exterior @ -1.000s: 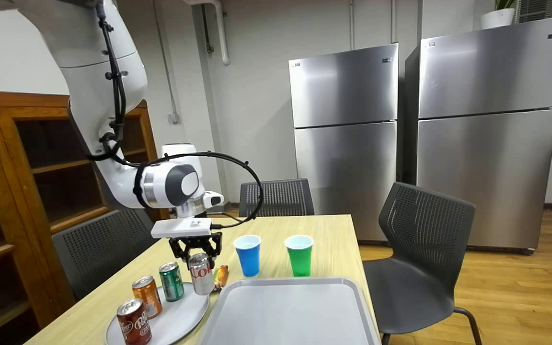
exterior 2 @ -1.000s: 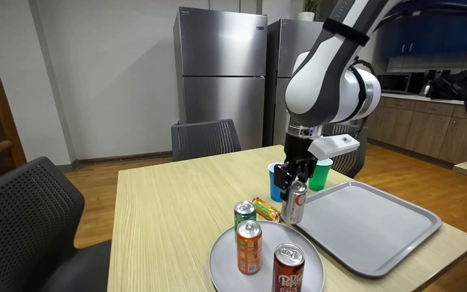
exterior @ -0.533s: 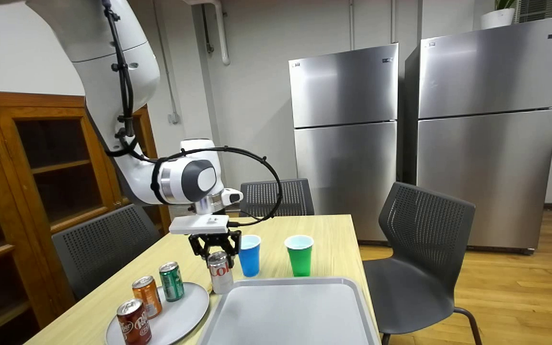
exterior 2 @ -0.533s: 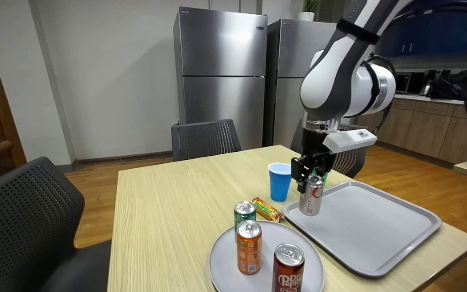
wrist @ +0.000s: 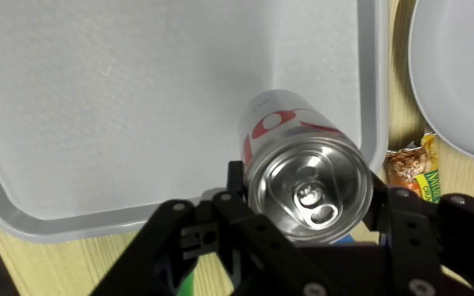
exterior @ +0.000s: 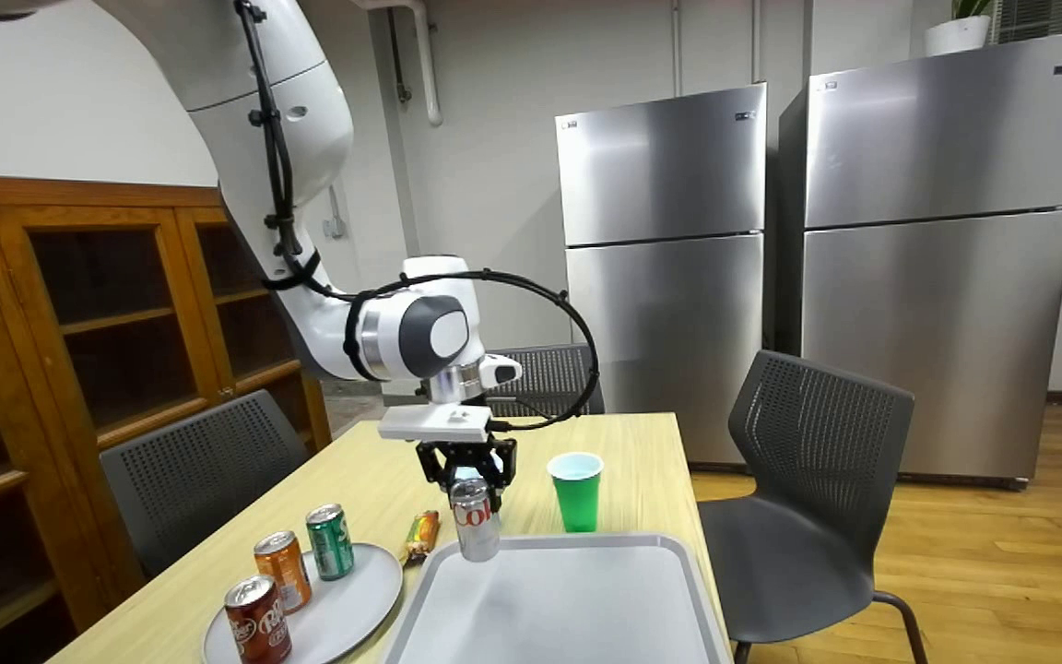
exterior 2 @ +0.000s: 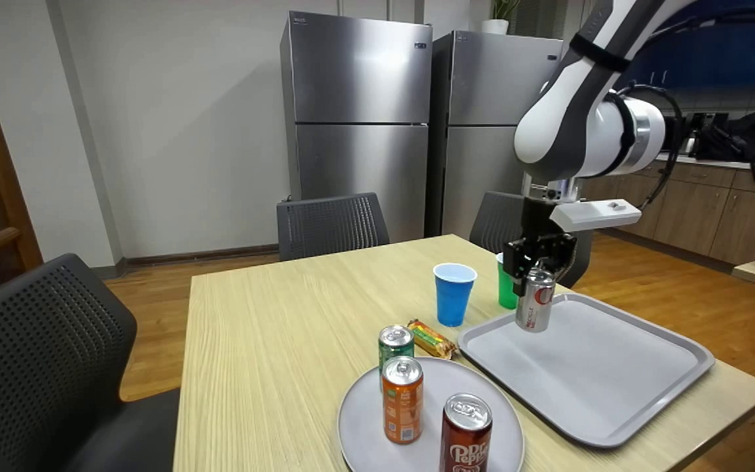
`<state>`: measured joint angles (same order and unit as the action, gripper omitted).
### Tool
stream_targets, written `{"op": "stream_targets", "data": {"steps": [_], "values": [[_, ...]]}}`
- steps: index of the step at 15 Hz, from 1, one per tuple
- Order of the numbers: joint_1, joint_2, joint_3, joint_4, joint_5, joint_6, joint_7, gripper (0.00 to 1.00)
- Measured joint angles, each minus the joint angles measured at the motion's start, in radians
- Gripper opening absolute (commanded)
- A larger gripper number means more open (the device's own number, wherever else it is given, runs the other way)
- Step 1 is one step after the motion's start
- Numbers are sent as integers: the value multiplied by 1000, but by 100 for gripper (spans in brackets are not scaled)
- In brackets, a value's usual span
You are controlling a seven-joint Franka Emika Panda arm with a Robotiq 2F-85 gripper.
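Note:
My gripper [exterior: 474, 495] is shut on a silver can with red letters [exterior: 476, 533]. The gripper also shows in an exterior view [exterior 2: 538, 278] and the wrist view [wrist: 306, 187]. The can [exterior 2: 535, 311] is near upright, slightly tilted, and hangs over a corner of the grey tray [exterior 2: 600, 373]. In the wrist view the can's lid and tab [wrist: 311, 197] face the camera, with the tray [wrist: 138, 102] beneath. A green cup [exterior 2: 507, 288] stands close behind the gripper. A blue cup [exterior 2: 454, 298] stands beside it and is mostly hidden in an exterior view.
A round grey plate [exterior 2: 364, 419] bears a green can [exterior 2: 396, 341], an orange can [exterior 2: 403, 401] and a dark red can [exterior 2: 467, 439]. A wrapped snack bar [exterior 2: 432, 339] lies between plate and tray. Dark chairs [exterior: 808, 498] surround the wooden table [exterior 2: 272, 341].
My gripper has carried the silver can away from beside the plate and snack bar to over the tray's corner. The plate, other cans, snack bar and cups have not moved.

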<state>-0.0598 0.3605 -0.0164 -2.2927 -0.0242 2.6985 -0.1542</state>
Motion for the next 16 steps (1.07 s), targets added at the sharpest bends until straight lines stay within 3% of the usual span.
{"op": "stream_targets", "data": {"steps": [10,16], "values": [[-136,138,-14,185,72,-73,-13,38],[-156,223,-55,299,72,-151,-12,38]]}}
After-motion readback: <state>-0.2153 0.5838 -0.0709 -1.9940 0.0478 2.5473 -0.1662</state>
